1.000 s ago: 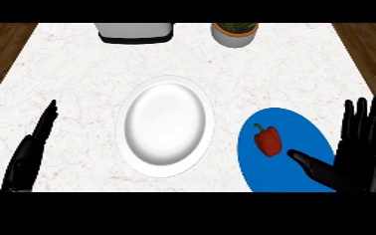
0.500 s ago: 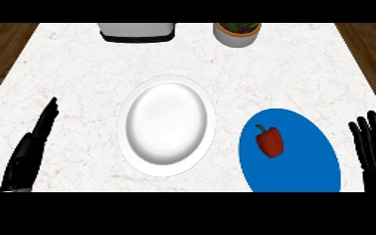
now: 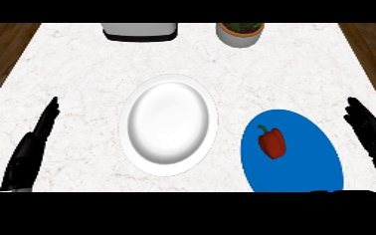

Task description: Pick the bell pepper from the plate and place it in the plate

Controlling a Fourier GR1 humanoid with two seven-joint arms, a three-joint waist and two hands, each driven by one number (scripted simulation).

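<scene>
A red bell pepper (image 3: 272,142) with a green stem lies on the blue plate (image 3: 308,167) at the lower right of the counter. An empty white plate (image 3: 169,124) sits in the middle. My right hand (image 3: 362,124) shows at the right edge, fingers straight and pointing up, to the right of the blue plate and apart from the pepper. At the lower left my left hand (image 3: 31,152) rests open, fingers up, well left of the white plate.
A grey and black appliance (image 3: 140,30) stands at the back, left of centre. A potted plant (image 3: 240,33) in a white pot stands at the back right. Wooden floor shows beyond both side edges of the marble counter.
My right hand has pulled away from the blue plate toward the right edge and risen slightly. The pepper and both plates have not moved. The left hand stays put.
</scene>
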